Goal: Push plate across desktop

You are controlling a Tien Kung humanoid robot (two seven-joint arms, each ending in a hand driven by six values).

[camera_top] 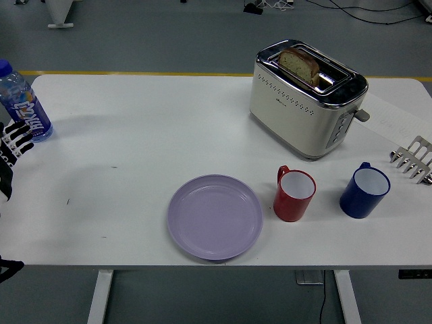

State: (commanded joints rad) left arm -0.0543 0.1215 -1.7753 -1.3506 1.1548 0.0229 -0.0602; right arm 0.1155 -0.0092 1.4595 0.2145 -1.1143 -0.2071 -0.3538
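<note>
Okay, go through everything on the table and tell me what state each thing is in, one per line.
Lavender round plate: empty, flat, untouched near the front edge.
Cream and chrome toaster: a bread slice stands up out of one slot.
Red mug: upright, empty.
Blue mug: upright, empty.
Clear plastic bottle with blue cap: upright, capped.
Left hand: at the left edge, holding nothing.

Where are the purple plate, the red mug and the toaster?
purple plate (214,217), head view, centre of its dish.
red mug (293,200), head view, its outer wall.
toaster (287,101), head view, its cream side panel.
</note>
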